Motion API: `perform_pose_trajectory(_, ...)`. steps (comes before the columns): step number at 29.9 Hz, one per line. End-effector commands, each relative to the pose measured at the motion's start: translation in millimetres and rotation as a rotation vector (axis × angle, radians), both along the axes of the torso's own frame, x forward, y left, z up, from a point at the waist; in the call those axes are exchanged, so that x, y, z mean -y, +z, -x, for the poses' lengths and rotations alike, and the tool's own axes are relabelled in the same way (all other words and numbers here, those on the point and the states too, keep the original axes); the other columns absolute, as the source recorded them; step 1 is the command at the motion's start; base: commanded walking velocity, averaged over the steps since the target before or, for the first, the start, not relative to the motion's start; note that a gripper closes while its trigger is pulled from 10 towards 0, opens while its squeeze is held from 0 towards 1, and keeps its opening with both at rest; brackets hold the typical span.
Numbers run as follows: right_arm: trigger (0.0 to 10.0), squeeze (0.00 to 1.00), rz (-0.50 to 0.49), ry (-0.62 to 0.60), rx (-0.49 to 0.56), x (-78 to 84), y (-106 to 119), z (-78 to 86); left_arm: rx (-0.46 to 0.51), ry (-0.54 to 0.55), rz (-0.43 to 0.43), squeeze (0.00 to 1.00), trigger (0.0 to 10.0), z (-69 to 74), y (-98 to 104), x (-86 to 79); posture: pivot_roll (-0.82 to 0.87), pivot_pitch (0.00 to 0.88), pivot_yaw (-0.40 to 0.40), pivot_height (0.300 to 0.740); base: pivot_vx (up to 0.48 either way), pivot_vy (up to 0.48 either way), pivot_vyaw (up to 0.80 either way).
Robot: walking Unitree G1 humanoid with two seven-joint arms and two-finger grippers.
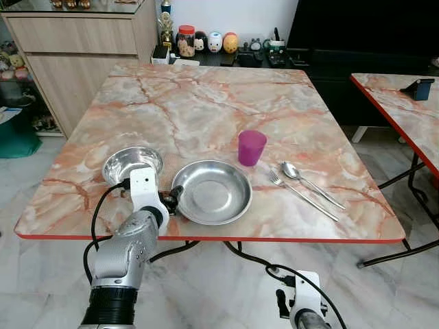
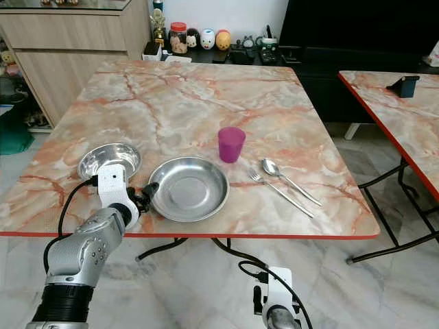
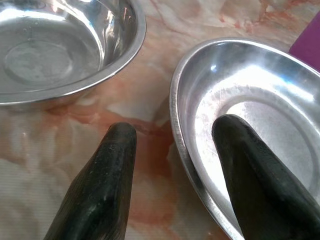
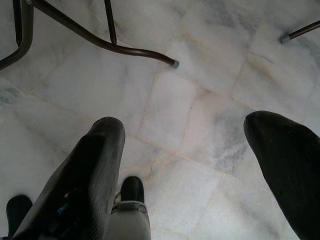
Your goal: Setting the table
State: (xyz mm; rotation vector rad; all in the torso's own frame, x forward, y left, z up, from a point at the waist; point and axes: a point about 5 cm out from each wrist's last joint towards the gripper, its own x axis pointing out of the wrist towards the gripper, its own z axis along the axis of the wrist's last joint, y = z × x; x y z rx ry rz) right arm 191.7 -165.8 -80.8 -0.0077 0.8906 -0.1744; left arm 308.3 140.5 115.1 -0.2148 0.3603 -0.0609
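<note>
Steel bowl (image 1: 132,163) left of the steel plate (image 1: 212,191) on the marble table (image 1: 206,103); left gripper (image 3: 172,137) parted, straddling plate's left rim. Purple cup (image 1: 251,147) behind plate, fork (image 1: 302,195) and spoon (image 1: 310,182) right. Right gripper (image 4: 185,135) spread wide, empty, over floor.

We see a table (image 1: 206,103) of peach-and-cream marble veined rust with a red edge, silver steel plate (image 1: 212,192) at lower centre, silver bowl (image 1: 132,163) lower left, magenta cup (image 1: 251,147), silver fork (image 1: 302,194) and spoon (image 1: 309,181), perhaps grey-white marbled floor (image 4: 190,125).
</note>
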Motion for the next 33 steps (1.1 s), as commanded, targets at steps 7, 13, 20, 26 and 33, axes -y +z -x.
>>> perform_pose_trajectory(7,10.0,0.0,0.011,0.01,-0.001,2.3,1,-2.6,0.008,0.001,-0.01,0.0,10.0,-3.4,-1,2.6,0.01,0.0,-0.077,0.74,0.0,0.0,0.0)
perform_pose_trajectory(13,10.0,0.0,0.009,0.013,-0.002,2.3,1,-2.7,0.006,0.013,-0.014,0.0,10.0,-5.9,-5,2.5,0.01,0.0,-0.078,0.74,0.0,0.0,0.0)
perform_pose_trajectory(20,10.0,0.0,0.008,0.016,-0.003,1.9,1,-2.4,0.011,0.017,-0.014,0.0,10.0,-7.2,-6,1.8,0.01,0.0,-0.078,0.74,0.0,0.0,0.0)
perform_pose_trajectory(26,10.0,0.0,0.006,0.019,-0.004,1.3,1,-2.2,0.008,0.009,-0.016,0.0,10.0,-8.6,-9,5.6,0.01,0.0,-0.076,0.74,0.0,0.0,0.0)
perform_pose_trajectory(33,10.0,0.0,0.006,0.02,-0.005,0.7,1,-2.1,0.005,0.003,-0.019,0.0,10.0,-10.0,-11,8.3,0.01,0.0,-0.075,0.74,0.0,0.0,0.0)
